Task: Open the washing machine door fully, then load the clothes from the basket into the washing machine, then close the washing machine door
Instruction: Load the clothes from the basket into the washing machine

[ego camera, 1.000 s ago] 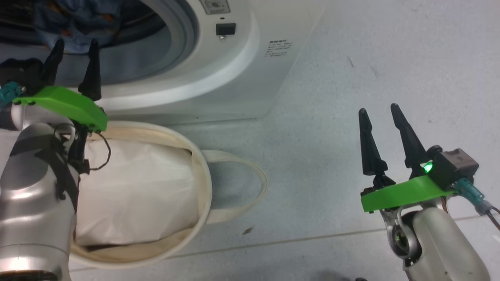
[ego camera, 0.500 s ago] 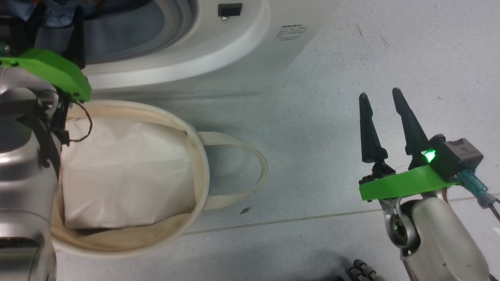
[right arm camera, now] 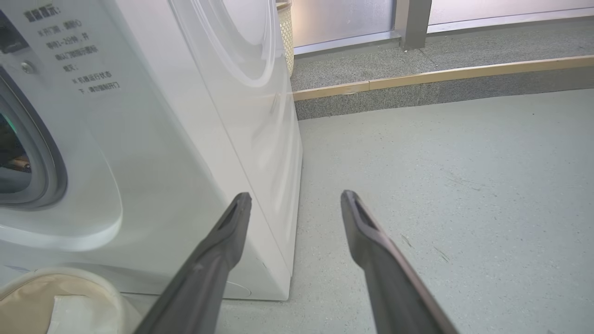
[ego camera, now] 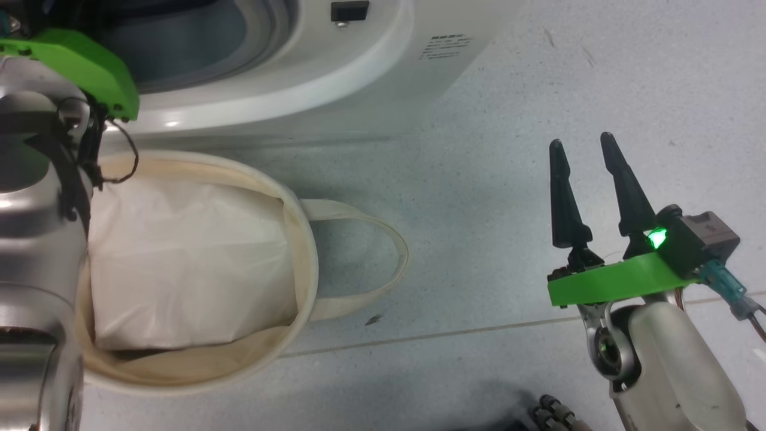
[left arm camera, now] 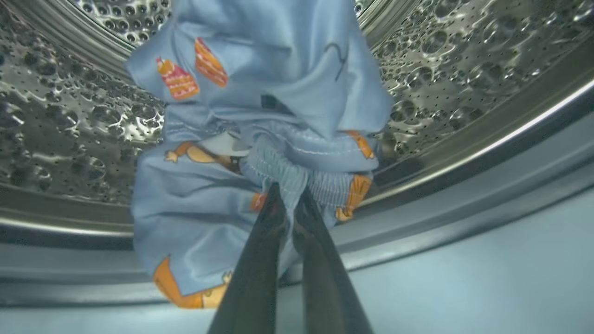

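A laundry corner: a white washing machine (right arm camera: pixel 153 139) on grey speckled floor (right arm camera: pixel 464 185) by a raised step (right arm camera: pixel 417 88).

The pale grey speckled floor (ego camera: pixel 508 120) carries the white washing machine (ego camera: pixel 335 90) and, just before it, the cream basket (ego camera: pixel 311 263), whose loop handle (ego camera: pixel 404 257) lies flat near a small dark fleck (ego camera: pixel 374 320), perhaps lint.

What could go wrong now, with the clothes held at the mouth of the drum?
1. The left gripper pinches the clothes only at a bunched elastic edge, so they could slip out before they are deep in the drum.
2. The lower folds hang in front of the ring. Released here, they might lie on it and get trapped at closing.
3. The basket sits right under the left forearm, so pulling back could knock it.
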Tool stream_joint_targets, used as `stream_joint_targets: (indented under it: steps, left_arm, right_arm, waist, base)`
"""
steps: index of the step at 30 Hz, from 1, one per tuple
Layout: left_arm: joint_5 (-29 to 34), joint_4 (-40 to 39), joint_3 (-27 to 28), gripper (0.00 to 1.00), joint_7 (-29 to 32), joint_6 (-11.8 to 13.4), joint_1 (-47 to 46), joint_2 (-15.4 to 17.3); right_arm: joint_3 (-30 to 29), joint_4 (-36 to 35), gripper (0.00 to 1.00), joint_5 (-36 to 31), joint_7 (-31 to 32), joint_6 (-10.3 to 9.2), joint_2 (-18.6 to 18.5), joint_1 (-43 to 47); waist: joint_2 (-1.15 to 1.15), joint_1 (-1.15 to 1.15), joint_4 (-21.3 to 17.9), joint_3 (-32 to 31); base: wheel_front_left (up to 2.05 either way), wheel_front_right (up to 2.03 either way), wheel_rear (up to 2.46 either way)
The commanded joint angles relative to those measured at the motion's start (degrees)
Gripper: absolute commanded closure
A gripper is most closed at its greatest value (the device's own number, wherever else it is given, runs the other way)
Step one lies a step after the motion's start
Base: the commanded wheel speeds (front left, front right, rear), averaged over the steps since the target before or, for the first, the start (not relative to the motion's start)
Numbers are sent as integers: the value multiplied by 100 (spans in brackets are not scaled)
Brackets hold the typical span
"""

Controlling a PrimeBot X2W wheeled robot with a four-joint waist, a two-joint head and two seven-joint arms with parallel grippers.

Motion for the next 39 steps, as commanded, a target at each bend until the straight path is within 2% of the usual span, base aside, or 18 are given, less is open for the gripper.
stream_joint_targets:
  steps: [1, 9, 12, 17, 18, 19, 20, 23, 31, 35, 39]
  left_arm:
    - [18, -203, 20, 100, -68, 19, -188, 186]
    - [-10, -190, -46, 100, -68, -30, -541, 229]
    - [-53, -694, 20, 100, -68, -21, -731, 360]
    - [-214, -1442, 293, 100, -68, -17, -511, 497]
    - [-218, -1461, 312, 94, -68, -19, -456, 501]
    - [-232, -1446, 341, 10, -68, -15, -404, 499]
    - [-245, -1350, 358, 0, -68, -10, -351, 487]
    - [-259, -1167, 361, 0, -68, -29, -300, 448]
    - [-401, -35, 290, 0, -68, -187, -211, 150]
    - [-595, -3, 393, 0, -68, -271, 68, 52]
    - [-712, -294, 457, 0, -68, -334, 631, 22]
  right_arm:
    - [81, -177, 0, -19, -71, 3, 33, 35]
    - [195, -163, 0, 31, -71, 3, 56, 11]
    - [198, -184, 0, 52, -71, 3, 82, -24]
    - [106, -197, 0, 55, -71, 3, 124, -38]
    - [82, -189, 0, 55, -71, 3, 129, -26]
    - [68, -180, 0, 59, -71, 3, 135, -17]
    - [67, -162, 0, 62, -71, 3, 139, -12]
    - [88, -133, 0, 77, -71, 3, 148, -18]
    - [204, 63, 0, 146, -71, 3, 59, -58]
    - [235, 187, 0, 205, -71, 3, 10, -40]
    - [289, 327, 0, 287, -71, 3, -40, -27]
  waist:
    - [0, 0, -8, -43]
    - [0, 0, -157, -32]
    - [0, 0, -265, 91]
    - [0, 0, -379, 187]
    - [0, 0, -383, 182]
    - [0, 0, -382, 171]
    - [0, 0, -378, 151]
    - [0, 0, -354, 102]
    - [0, 0, -162, -327]
    - [0, 0, -66, -654]
    - [0, 0, 33, -1060]
  base:
    - [0, 0, 0]
    - [0, 0, 0]
    - [0, 0, 0]
    - [0, 0, 0]
    - [0, 0, 0]
    - [0, 0, 0]
    - [0, 0, 0]
    - [0, 0, 0]
    - [0, 0, 0]
    - [0, 0, 0]
    - [0, 0, 0]
